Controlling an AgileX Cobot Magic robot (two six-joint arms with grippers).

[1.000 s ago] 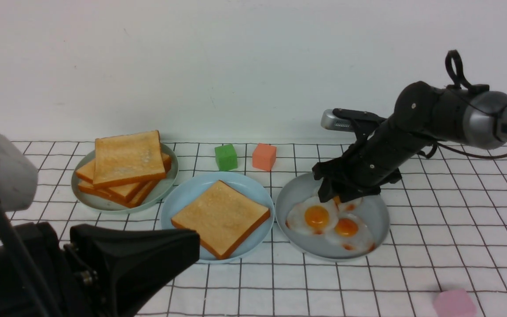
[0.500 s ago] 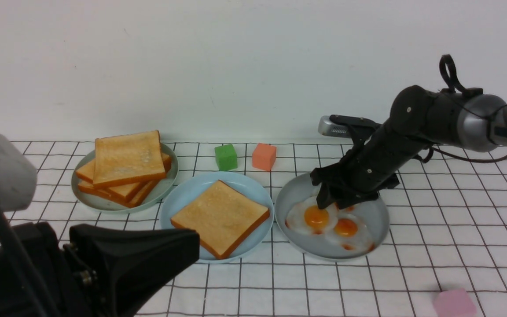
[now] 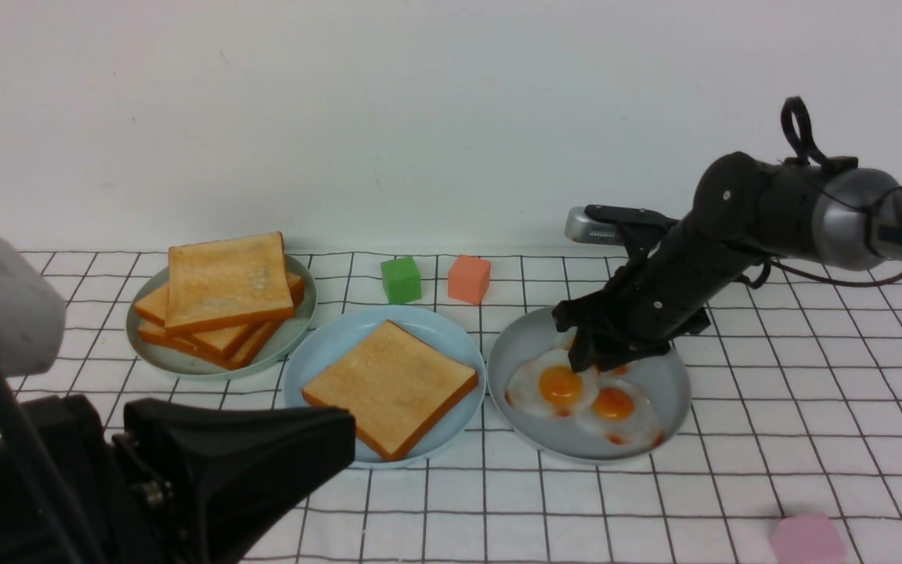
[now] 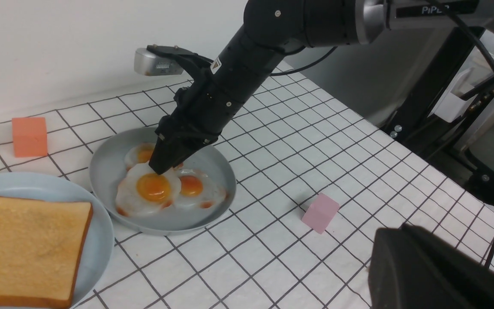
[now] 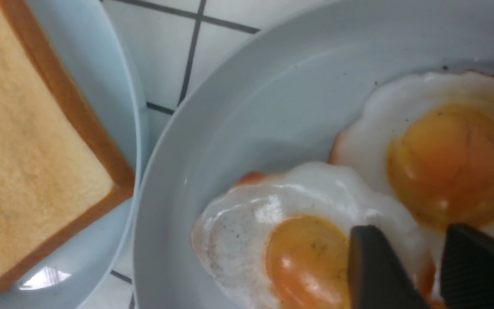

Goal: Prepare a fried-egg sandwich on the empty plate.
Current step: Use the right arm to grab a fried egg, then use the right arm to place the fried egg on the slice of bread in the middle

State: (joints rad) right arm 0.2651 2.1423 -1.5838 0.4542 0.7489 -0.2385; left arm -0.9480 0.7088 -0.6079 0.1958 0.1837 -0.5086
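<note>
Over the grey plate (image 3: 521, 338), at the far rim of the leftmost egg (image 3: 554, 385), the right gripper (image 3: 586, 363) is set tips-down. Its fingers (image 5: 384, 274) are seen at a narrow gap, with the edge of the white between them just behind the yolk. Whether that rim is actually pinched cannot be told.

Egg noted lying flat, yolk up, on the side of the grey plate nearest the sky-blue plate (image 3: 318, 345). Outline roughly round and lobed, so no real long axis can be read. A second egg (image 3: 615, 403) is touched and overlapped on its right. A third is half hidden behind the fingers.

Egg judged light, thin, glossy and probably slippery, with a floppy white. Hold is best taken on the rim, clear of the domed yolk. The neighbour may be dragged along.

On the sky-blue plate one toast slice (image 3: 392, 388) is laid flat, a corner turned toward the robot. The left gripper (image 3: 326, 439) is parked high over the near tabletop (image 3: 811, 407), fingers shut, nothing seen held.
</note>
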